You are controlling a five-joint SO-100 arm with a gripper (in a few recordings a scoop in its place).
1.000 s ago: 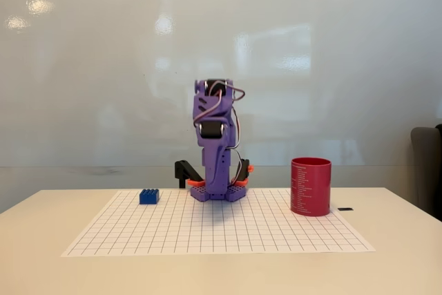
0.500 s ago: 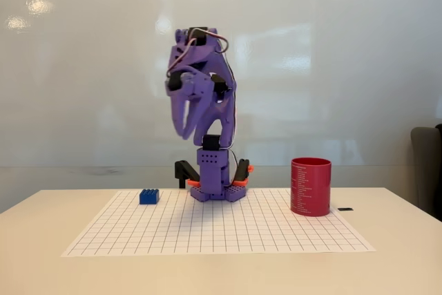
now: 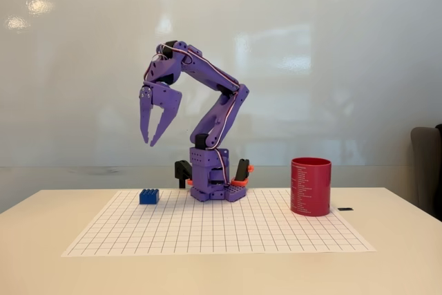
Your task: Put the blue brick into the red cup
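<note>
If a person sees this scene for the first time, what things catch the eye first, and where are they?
The purple arm at the middle of the fixed view stands out, its gripper open and hanging high above the blue brick on the grid sheet. The red cup stands upright at the sheet's right side, far from the brick.

White grid sheet on beige table.

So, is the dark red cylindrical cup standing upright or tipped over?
Upright. The dark red cylindrical cup stands on its base on the white grid sheet, its straight sides vertical and its open rim on top.
</note>
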